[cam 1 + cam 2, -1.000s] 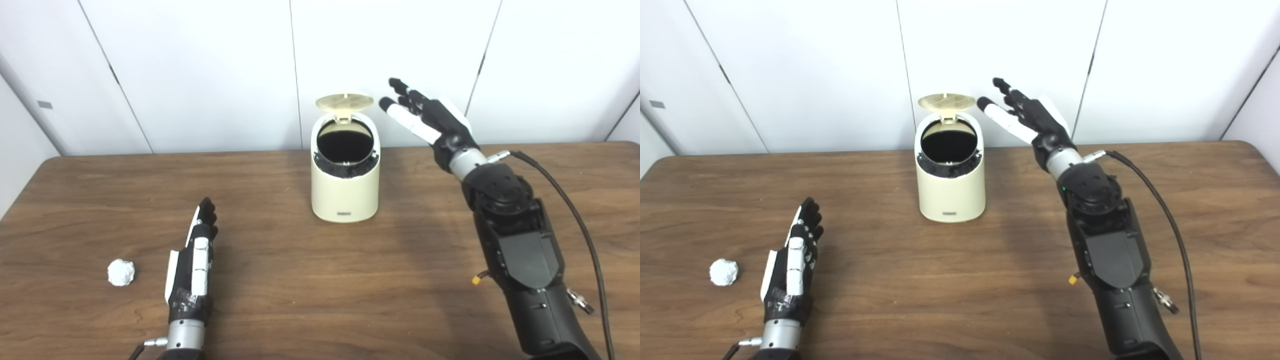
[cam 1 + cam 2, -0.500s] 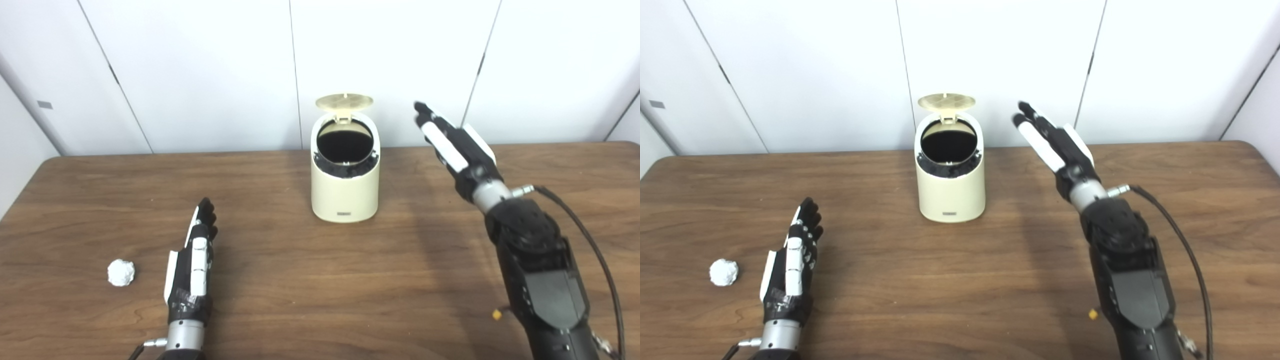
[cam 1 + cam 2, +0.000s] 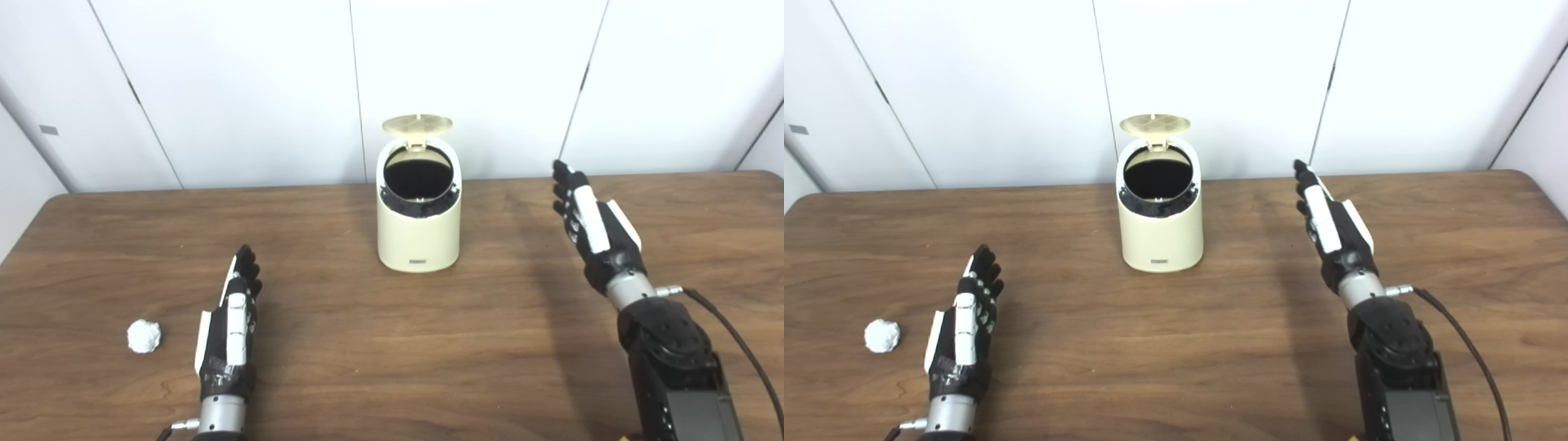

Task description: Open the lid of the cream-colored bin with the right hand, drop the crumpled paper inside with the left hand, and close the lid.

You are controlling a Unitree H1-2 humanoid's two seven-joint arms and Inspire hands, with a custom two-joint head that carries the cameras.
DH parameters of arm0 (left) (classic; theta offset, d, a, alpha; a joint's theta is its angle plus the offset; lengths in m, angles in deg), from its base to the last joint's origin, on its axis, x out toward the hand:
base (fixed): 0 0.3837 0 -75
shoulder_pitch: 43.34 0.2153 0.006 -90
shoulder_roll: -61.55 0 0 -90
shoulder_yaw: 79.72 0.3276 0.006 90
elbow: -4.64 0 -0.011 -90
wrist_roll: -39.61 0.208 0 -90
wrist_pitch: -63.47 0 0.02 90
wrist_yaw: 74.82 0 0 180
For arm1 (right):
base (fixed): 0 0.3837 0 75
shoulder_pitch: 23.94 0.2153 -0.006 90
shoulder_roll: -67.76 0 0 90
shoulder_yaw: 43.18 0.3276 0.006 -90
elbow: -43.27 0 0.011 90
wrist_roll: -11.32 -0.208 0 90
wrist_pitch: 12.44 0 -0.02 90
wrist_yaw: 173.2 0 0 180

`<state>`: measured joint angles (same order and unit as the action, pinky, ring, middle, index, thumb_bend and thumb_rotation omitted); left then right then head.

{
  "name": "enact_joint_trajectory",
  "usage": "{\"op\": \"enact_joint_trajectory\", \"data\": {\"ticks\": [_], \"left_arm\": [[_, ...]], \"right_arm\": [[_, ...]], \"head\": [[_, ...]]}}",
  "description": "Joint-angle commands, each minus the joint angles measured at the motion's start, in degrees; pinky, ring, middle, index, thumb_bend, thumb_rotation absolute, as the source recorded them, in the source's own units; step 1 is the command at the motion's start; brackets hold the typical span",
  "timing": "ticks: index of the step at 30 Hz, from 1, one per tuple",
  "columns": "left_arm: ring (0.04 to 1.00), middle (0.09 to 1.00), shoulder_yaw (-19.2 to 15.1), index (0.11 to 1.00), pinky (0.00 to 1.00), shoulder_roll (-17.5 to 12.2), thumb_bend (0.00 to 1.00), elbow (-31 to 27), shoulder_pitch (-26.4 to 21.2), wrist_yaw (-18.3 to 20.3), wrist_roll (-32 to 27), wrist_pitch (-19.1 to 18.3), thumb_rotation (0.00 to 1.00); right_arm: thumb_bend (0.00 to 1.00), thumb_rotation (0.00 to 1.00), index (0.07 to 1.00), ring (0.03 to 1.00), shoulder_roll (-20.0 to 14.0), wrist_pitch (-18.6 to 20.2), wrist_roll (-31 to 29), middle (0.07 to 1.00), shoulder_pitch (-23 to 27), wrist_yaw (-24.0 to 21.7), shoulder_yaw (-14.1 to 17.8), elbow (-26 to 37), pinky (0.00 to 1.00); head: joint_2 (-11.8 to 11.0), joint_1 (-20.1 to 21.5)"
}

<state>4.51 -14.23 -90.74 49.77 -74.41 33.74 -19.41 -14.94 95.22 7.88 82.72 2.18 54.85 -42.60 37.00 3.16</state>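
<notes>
The cream-colored bin stands at the table's far middle with its round lid tipped up and the dark inside showing. A white ball of crumpled paper lies on the wood at the near left. My left hand is held on edge just right of the paper, fingers straight and apart, holding nothing. My right hand hovers to the right of the bin, well clear of it, fingers stretched out and empty.
The wooden table runs the full width, its back edge against white wall panels. A black cable trails from my right forearm at the near right.
My right hand has drawn back from beside the raised lid, down and toward me on the right. The lid stays up. The left hand and paper have not moved; the camera shifted slightly.
</notes>
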Motion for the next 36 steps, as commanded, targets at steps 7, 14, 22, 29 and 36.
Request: {"op": "enact_joint_trajectory", "data": {"ticks": [7,14,22,29,36], "left_arm": [[1.0,1.0,0.0,1.0,1.0,-0.7,0.55,-0.66,0.78,0.26,-0.79,-0.45,0.95],[1.0,1.0,-0.05,1.0,1.0,-0.9,0.54,-0.88,0.74,0.37,-0.92,-0.63,0.96],[1.0,1.0,-0.09,1.0,1.0,-1.35,0.53,-0.81,0.58,0.96,-1.65,-0.96,0.96],[1.0,1.0,-0.16,1.0,1.0,-1.75,0.55,-1.43,0.73,0.89,-1.48,-1.63,0.96],[1.0,1.0,-0.34,1.0,1.0,-2.0,0.55,-1.6,0.74,0.88,-1.85,-1.62,0.95]], "right_arm": [[0.6,1.0,1.0,1.0,0.51,-5.18,-4.15,1.0,-0.55,0.2,1.6,-0.69,1.0],[0.62,1.0,1.0,1.0,1.06,-6.57,-5.41,1.0,-2.46,0.58,2.25,-1.7,1.0],[0.64,1.0,0.997,1.0,1.02,-8.69,-5.38,1.0,-4.1,0.72,2.07,-2.43,1.0],[0.63,1.0,1.0,1.0,1.16,-10.46,-6.28,1.0,-5.28,0.33,2.07,-3.41,1.0],[0.6,1.0,0.992,1.0,1.63,-10.98,-1.95,1.0,-6.88,2.46,-0.05,-1.05,1.0]], "head": [[0.78,-0.01],[1.36,0.08],[1.77,-0.14],[2.39,-0.49],[2.76,-0.98]]}}
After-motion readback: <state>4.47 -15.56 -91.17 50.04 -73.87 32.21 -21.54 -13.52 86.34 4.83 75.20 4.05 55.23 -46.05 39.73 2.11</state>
